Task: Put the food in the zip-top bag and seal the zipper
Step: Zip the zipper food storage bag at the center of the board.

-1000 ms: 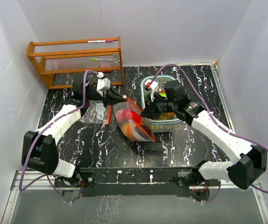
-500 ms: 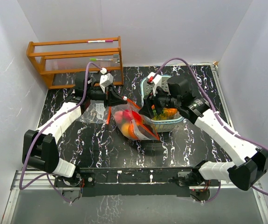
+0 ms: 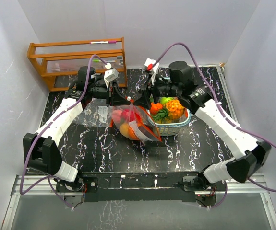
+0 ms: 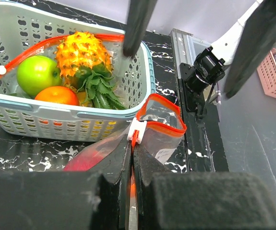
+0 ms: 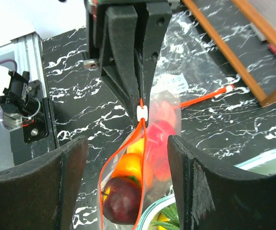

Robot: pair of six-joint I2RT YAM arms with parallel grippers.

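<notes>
Tabletop (image 3: 104,148) black-marbled, walls (image 3: 176,28) white

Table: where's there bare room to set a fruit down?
The widest bare patch of table is the near strip between the bag and the arm bases. The back right corner beyond the basket is also bare. It is crowded at the centre, where the bag, basket, left gripper and right gripper meet. The rack fills the back left.

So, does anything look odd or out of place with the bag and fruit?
Yes. The left pincer pinches the zip-top bag at its white slider, yet the pineapple, green apple and orange sit in the teal basket, not in the bag.
</notes>
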